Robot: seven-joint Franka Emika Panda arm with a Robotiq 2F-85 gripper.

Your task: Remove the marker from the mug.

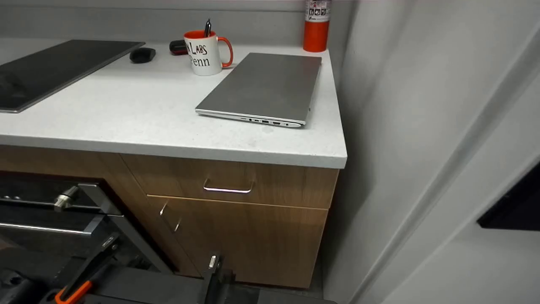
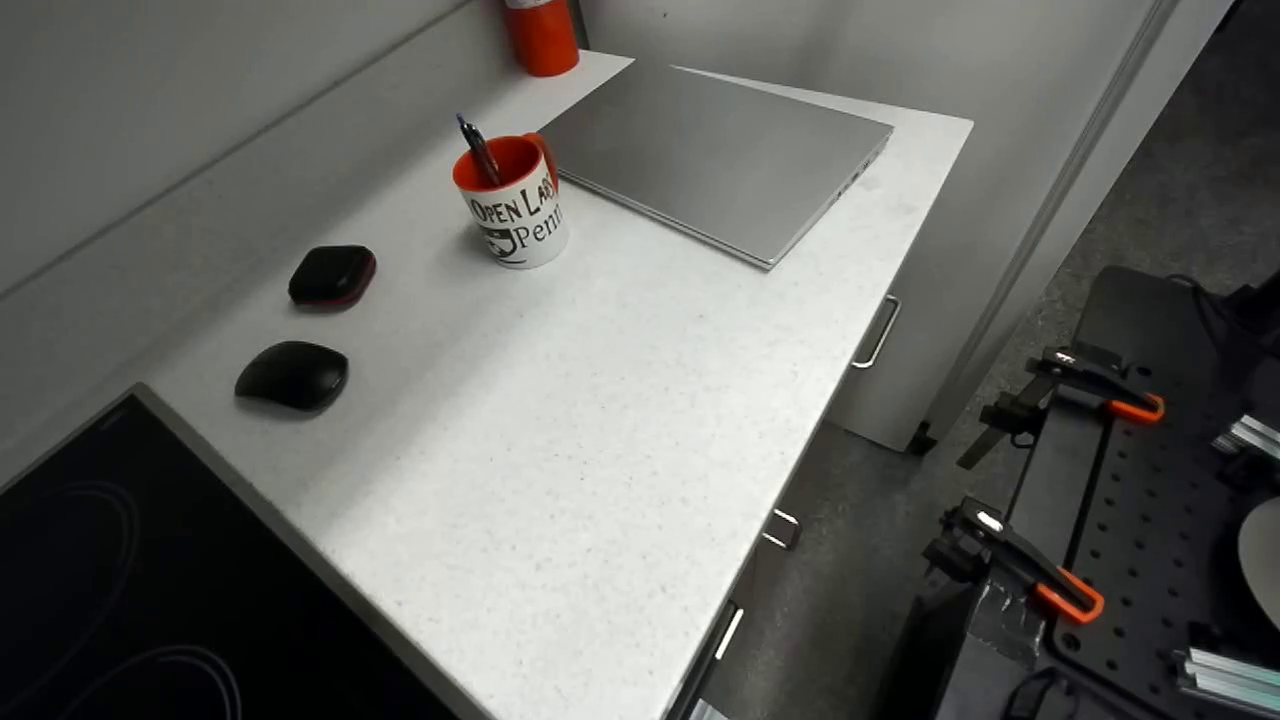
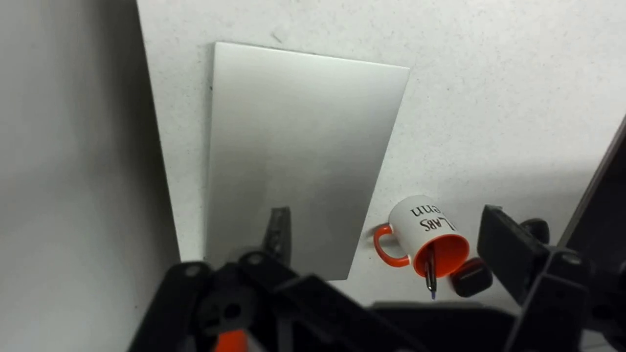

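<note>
The white mug with red handle and rim stands upright on the counter in both exterior views [image 1: 204, 61] [image 2: 520, 225]. It also shows in the wrist view [image 3: 415, 222]. The marker, a thin dark pen-like stick, leans inside the mug with its upper end above the rim in both exterior views [image 1: 207, 28] [image 2: 481, 153]. Its lower part is hidden in the mug. In the wrist view the marker [image 3: 430, 274] points toward the camera. My gripper [image 3: 386, 209] is open and empty, its fingers wide apart on either side of the mug in the picture. The gripper is out of both exterior views.
A closed silver laptop [image 1: 265, 84] lies beside the mug's handle. A black rounded case [image 2: 333, 275] and a black mouse [image 2: 293, 375] lie on its other side. A red canister [image 1: 315, 37] stands in the back corner. A black cooktop [image 2: 90, 590] adjoins the counter.
</note>
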